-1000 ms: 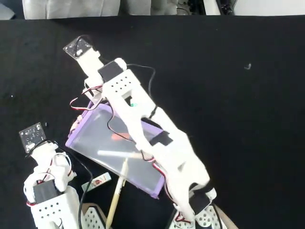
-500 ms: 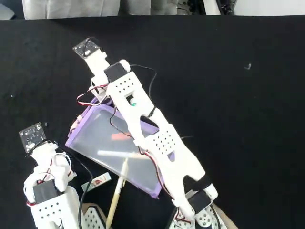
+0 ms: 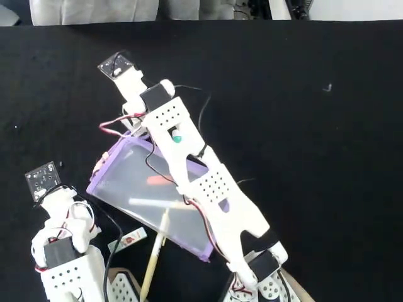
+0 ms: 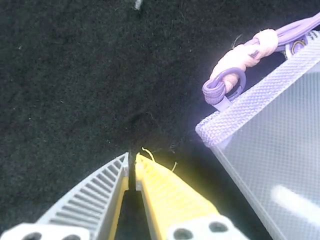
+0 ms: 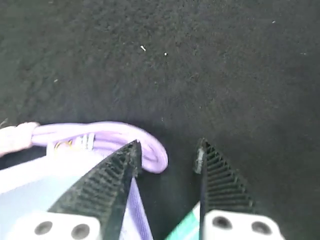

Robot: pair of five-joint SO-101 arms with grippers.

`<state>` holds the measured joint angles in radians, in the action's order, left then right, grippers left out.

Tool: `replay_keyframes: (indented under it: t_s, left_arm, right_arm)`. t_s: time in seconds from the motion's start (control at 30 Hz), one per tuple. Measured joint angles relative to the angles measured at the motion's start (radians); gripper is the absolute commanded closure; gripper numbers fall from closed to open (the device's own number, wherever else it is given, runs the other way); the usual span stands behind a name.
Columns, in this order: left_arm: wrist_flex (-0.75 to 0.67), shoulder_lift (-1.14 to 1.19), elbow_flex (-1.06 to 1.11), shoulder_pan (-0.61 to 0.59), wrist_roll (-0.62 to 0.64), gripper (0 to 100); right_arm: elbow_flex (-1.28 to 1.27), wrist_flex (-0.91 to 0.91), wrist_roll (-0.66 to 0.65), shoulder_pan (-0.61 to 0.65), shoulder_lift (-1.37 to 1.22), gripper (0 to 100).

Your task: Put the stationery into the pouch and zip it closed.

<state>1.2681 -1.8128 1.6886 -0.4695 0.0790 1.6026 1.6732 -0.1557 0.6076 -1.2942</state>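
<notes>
A: High view first. Pouch where?
B: Purple pouch [image 3: 135, 189], clear face up, on table [image 3: 327, 176], left half, toward near edge. Seen thru the face: white pen [image 3: 154, 202] + red piece [image 3: 157, 180]. Wooden pencil [image 3: 151, 264] w/ one end at pouch, rest sticking out toward near edge. Small label-like item [image 3: 129, 239] just beside pencil.
A: Arms?
B: R arm [image 3: 214, 195] diagonal across pouch, from near edge to past pouch's far corner. L arm [image 3: 63, 251] by near-left corner, apart from pouch.
A: L wrist view?
B: L gripper [image 4: 132, 162]: jaws together, tips meeting, above bare table. Pouch corner near, not touching. Pink-and-purple cord [image 4: 235, 65] at that corner.
A: R wrist view?
B: R gripper [image 5: 168, 150]: jaws apart. One finger over purple loop [image 5: 100, 132] at pouch's end, other over bare table. Contact w/ loop: can't tell.
</notes>
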Motion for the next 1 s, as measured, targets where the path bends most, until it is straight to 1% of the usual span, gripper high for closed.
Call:
replay_keyframes:
  t_s: [0.1, 0.2, 0.37, 0.5, 0.7, 0.77, 0.87, 0.93, 1.0]
  left_arm:
    - [0.0, 0.0, 0.0, 0.0, 0.0, 97]
    - [0.0, 0.0, 0.0, 0.0, 0.0, 97]
    - [0.0, 0.0, 0.0, 0.0, 0.0, 97]
    - [0.0, 0.0, 0.0, 0.0, 0.0, 97]
    - [0.0, 0.0, 0.0, 0.0, 0.0, 97]
    - [0.0, 0.0, 0.0, 0.0, 0.0, 97]
    - [0.0, 0.0, 0.0, 0.0, 0.0, 97]
    - [0.0, 0.0, 0.0, 0.0, 0.0, 97]
    - [0.0, 0.0, 0.0, 0.0, 0.0, 97]
  right_arm:
    - [0.011, 0.046, -0.003, 0.0, 0.008, 81.8]
    - [0.006, 0.054, -0.003, 0.0, 0.009, 81.8]
    - [-0.078, 0.052, -0.003, 0.0, 0.011, 81.8]
    - [-0.095, 0.002, -0.005, 0.0, -0.023, 81.8]
    - [-0.097, -0.041, -0.055, 0.0, -0.052, 82.0]
    - [-0.097, -0.041, -0.058, 0.0, -0.052, 86.4]
    - [-0.097, -0.044, -0.064, 0.0, -0.052, 98.7]
    - [-0.097, -0.049, -0.064, 0.0, -0.052, 96.9]
    - [-0.097, -0.051, -0.064, 0.0, -0.052, 97.4]
